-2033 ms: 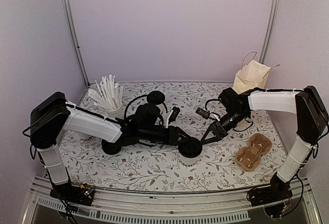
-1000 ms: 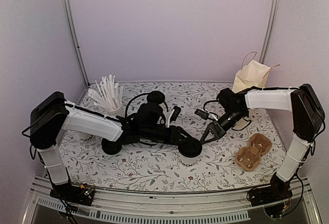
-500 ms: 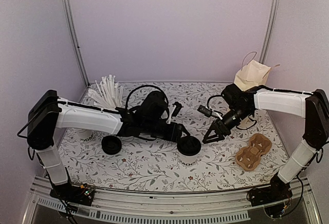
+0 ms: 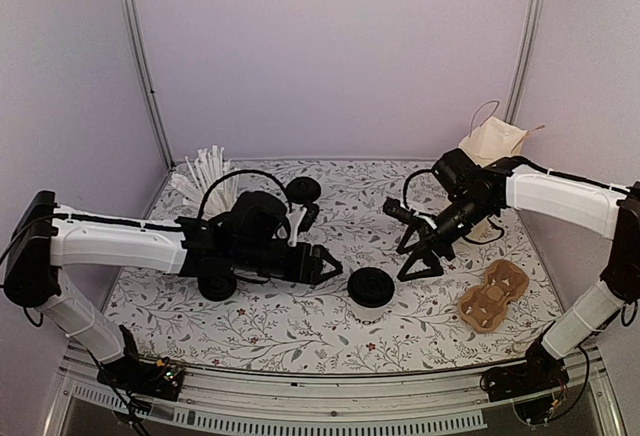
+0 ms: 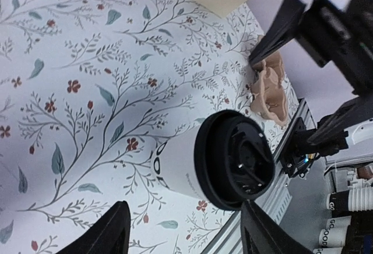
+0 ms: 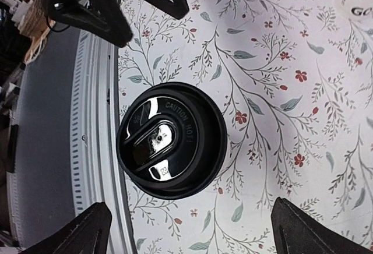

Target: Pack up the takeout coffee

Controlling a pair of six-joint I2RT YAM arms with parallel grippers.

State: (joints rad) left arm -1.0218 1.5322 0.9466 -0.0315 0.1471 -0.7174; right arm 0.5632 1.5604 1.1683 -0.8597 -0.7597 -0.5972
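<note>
Top external view: takeout coffee [image 4: 371, 287] upright at 6 o'clock on table [image 4: 300, 334]; left gripper [image 4: 330, 264] at its 10, right gripper [image 4: 413, 254] at its 1, both wide open, empty. Prob light, thin paper wall crushes easily; grip mid-body gently

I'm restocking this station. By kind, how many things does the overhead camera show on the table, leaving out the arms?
Lidded coffee cups: 2
Loose black lid: 1
Cup of white sticks: 1
Paper bag: 1
Cardboard cup carrier: 1
Total: 6
</note>
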